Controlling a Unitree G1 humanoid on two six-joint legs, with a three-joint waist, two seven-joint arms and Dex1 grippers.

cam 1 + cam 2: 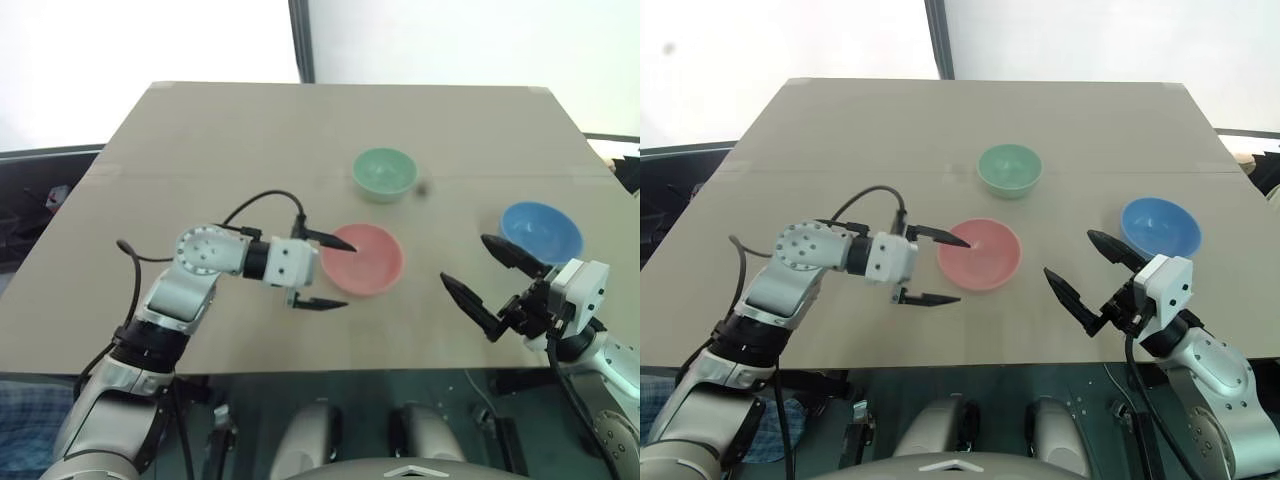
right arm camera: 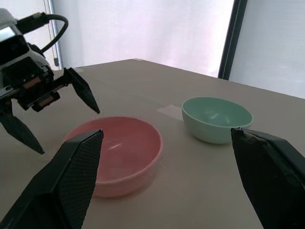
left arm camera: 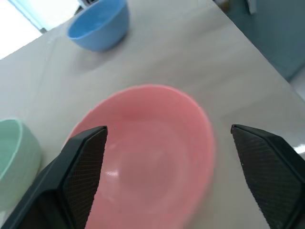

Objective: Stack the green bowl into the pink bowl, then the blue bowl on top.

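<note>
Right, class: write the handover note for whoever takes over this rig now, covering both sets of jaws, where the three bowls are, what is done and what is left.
Left gripper: jaws open, holding nothing, level with the near-left rim of the pink bowl.
Right gripper: jaws open, holding nothing, just in front of the blue bowl.
Bowls: all three stand upright, empty and apart on the table. Pink sits in the middle, the green bowl behind it, blue to the right.
Done: nothing stacked yet.
Left: put green into pink, then blue on top.
</note>
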